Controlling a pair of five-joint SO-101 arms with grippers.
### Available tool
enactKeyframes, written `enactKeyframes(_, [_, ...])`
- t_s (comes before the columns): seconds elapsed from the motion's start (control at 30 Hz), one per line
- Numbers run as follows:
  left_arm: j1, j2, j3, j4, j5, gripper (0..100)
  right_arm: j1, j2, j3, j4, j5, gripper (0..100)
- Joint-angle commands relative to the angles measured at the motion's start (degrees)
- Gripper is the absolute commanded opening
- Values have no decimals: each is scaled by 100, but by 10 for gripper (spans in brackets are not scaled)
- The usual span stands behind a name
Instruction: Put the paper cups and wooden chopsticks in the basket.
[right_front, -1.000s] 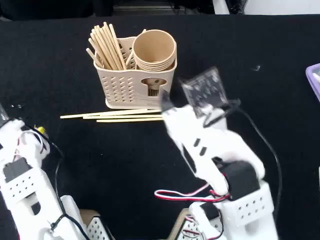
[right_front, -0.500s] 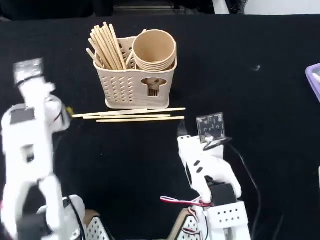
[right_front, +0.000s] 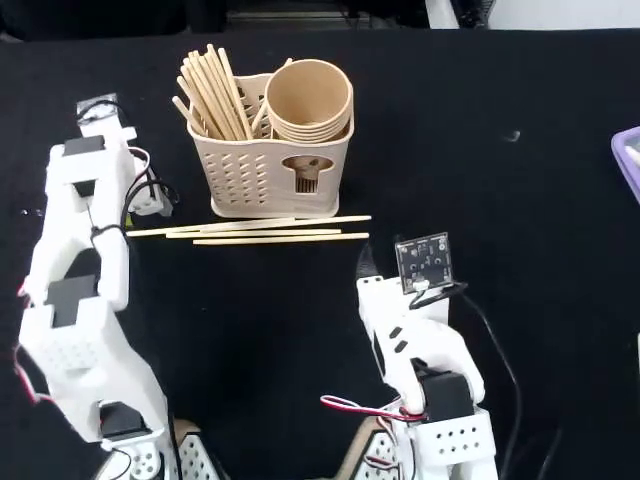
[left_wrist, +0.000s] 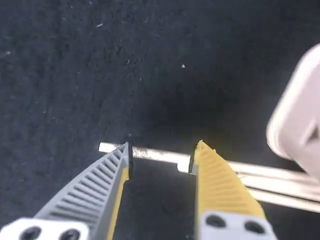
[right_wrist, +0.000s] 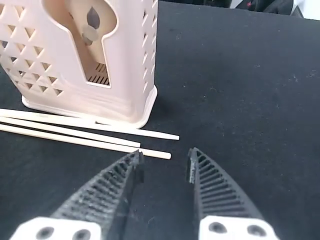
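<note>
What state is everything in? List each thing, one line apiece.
Basket: upright, holding cups and chopsticks.
Paper cups: stacked, inside the basket.
Bundled chopsticks: standing in the basket, leaning.
Loose chopsticks: four lying flat on the table beside the basket.
Left gripper: open, at one end of the loose chopsticks.
Right gripper: open, empty, near their other end.

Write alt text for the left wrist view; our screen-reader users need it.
The left gripper, open, hangs close over the end of a wooden chopstick lying on the black table. More chopsticks lie alongside it, and a pale blurred shape sits at the frame's edge.
</note>
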Motion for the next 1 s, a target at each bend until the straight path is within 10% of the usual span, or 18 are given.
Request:
enactKeyframes(0.0, [110, 211, -673, 0, 97, 211, 79, -418, -31, 26, -18, 152])
enactKeyframes(0.97, [514, 993, -400, -633, 53, 211, 70, -418, -31, 44, -18, 152])
